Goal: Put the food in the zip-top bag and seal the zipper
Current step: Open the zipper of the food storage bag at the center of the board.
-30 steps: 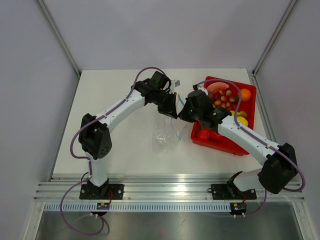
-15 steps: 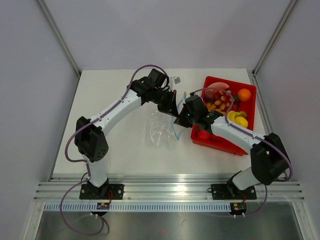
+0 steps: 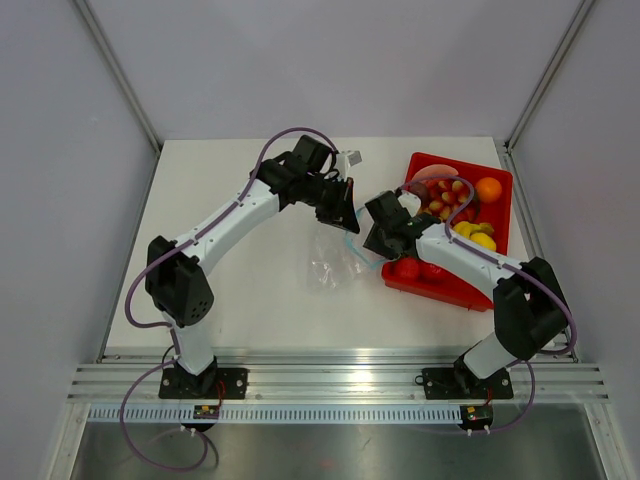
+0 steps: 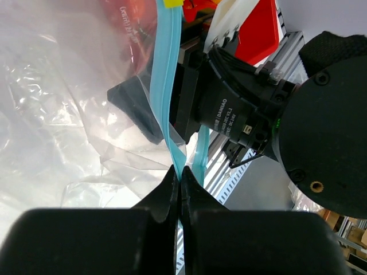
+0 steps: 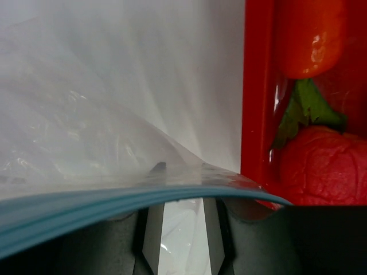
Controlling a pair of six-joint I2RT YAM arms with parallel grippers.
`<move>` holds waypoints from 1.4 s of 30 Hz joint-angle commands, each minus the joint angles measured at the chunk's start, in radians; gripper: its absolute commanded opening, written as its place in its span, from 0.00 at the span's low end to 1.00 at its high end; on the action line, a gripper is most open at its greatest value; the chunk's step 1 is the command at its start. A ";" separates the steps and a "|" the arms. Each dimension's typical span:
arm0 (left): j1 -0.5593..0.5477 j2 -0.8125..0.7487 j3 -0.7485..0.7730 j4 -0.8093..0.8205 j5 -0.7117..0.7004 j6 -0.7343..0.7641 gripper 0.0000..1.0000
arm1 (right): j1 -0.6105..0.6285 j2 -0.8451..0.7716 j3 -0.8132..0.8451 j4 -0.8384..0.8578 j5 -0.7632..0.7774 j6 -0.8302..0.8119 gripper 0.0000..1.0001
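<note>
You have a zip-top bag (image 3: 335, 262) of clear, glossy, crinkled plastic film; its zipper (image 4: 168, 86) is a smooth light blue plastic strip. Your left pincer (image 4: 179, 175) looks matt black. At the right of the right wrist view, the tray (image 5: 255, 86) is shiny red plastic and the red food (image 5: 321, 166) has a pebbled skin. The desk (image 3: 220, 220) is matt white.

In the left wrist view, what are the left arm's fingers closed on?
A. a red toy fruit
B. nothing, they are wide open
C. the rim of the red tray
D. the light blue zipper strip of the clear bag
D: the left fingers meet tip to tip with the light blue zipper of the clear zip-top bag pinched between them.
</note>
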 commanded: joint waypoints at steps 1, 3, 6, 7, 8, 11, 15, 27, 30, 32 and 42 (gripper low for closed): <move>-0.002 -0.028 0.013 0.003 0.044 0.020 0.00 | -0.007 -0.008 0.068 -0.082 0.141 0.012 0.39; -0.002 -0.019 0.016 -0.006 0.039 0.030 0.00 | -0.007 -0.005 0.077 -0.096 0.165 0.003 0.39; -0.002 0.012 0.059 -0.064 0.003 0.051 0.00 | -0.007 -0.002 0.099 -0.108 0.187 -0.011 0.40; -0.002 0.018 0.079 -0.078 -0.011 0.066 0.00 | -0.007 -0.002 0.102 -0.107 0.188 -0.014 0.40; -0.002 0.032 0.087 -0.092 -0.045 0.074 0.00 | -0.007 -0.005 0.108 -0.101 0.179 -0.020 0.40; -0.002 0.049 0.095 -0.134 -0.130 0.086 0.00 | -0.007 -0.024 0.103 -0.035 0.115 -0.086 0.40; -0.002 0.038 0.053 -0.079 -0.178 0.057 0.00 | -0.007 -0.042 0.103 -0.010 0.082 -0.103 0.40; -0.002 0.069 0.067 -0.009 -0.186 0.020 0.00 | -0.007 -0.212 0.082 0.062 -0.077 -0.178 0.46; -0.002 0.077 0.072 -0.009 -0.177 0.020 0.00 | -0.009 -0.268 0.102 0.036 -0.071 -0.198 0.46; -0.002 0.074 0.070 -0.009 -0.175 0.019 0.00 | -0.007 -0.297 0.113 0.010 -0.047 -0.214 0.46; -0.002 0.054 0.055 -0.008 -0.162 0.023 0.00 | -0.007 -0.183 0.148 -0.101 -0.019 -0.257 0.70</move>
